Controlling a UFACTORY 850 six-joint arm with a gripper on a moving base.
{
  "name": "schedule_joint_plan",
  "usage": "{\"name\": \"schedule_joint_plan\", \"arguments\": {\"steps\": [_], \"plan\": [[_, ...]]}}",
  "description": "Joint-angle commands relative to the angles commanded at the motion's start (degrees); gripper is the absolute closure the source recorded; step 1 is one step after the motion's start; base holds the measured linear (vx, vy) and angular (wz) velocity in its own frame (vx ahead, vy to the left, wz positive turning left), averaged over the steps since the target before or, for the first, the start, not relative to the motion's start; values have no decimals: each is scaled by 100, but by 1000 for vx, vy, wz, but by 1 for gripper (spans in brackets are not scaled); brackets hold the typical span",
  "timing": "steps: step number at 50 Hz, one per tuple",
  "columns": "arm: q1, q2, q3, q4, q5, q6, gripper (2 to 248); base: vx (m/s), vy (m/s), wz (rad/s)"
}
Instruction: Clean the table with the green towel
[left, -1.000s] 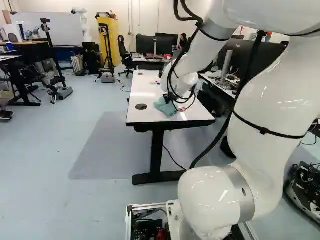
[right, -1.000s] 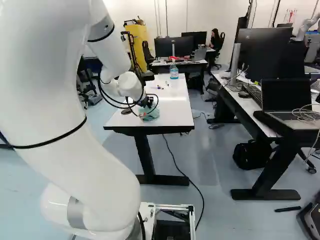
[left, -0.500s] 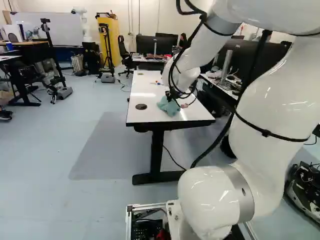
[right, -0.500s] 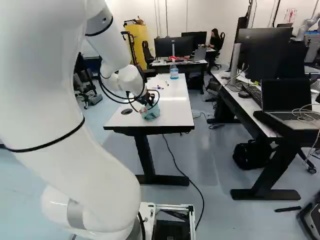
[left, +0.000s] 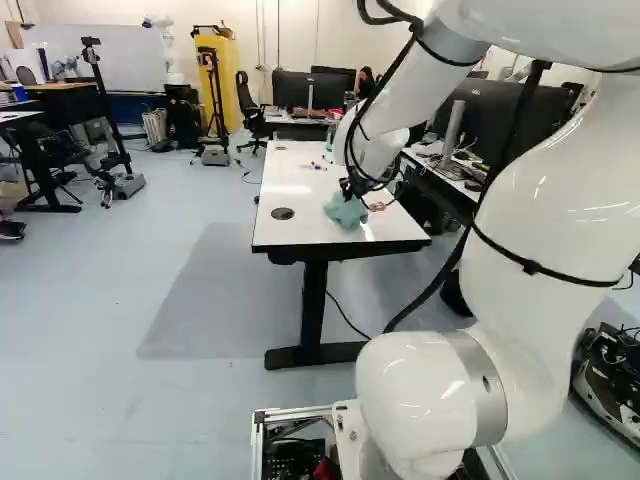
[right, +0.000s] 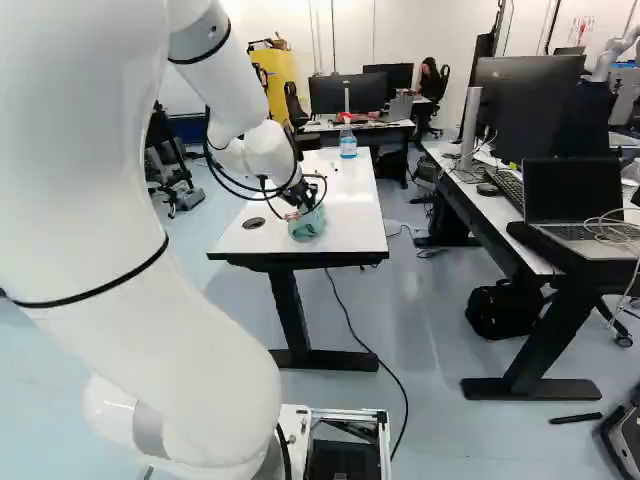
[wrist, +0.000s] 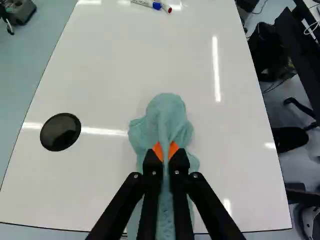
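At the near part of the white table (left: 292, 232), my gripper (right: 304, 196) points down, its fingertips hidden by the green towel (right: 307, 224). In the wrist view the orange pads of my gripper (wrist: 165, 151) pinch a fold of the towel (wrist: 168, 117) from both sides. The cloth bunches out ahead of the fingertips and runs back between the fingers, held up off the tabletop (wrist: 120, 60). From the left base view, the towel (left: 346, 211) is right of the round black disc (left: 283, 213).
Markers (wrist: 152, 5) lie farther up the table, ahead of the gripper. A spray bottle (right: 348, 140) stands at the table's far end. To the right, a second desk (right: 492, 205) carries monitors and a laptop (right: 575, 200). Another robot (right: 612, 55) is in the far background.
The arm has swung a little to the right, and the gripped towel has shifted with it across the near part of the table. The base has stayed in place.
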Motion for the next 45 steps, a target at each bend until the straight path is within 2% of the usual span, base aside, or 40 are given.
{"name": "schedule_joint_plan", "arguments": {"steps": [14,39,45], "plan": [[-209,-87,-92,0,0,0,220,0,0,0],[-211,-88,-92,0,0,0,220,0,0,0],[-267,-96,-101,0,0,0,220,0,0,0]]}}
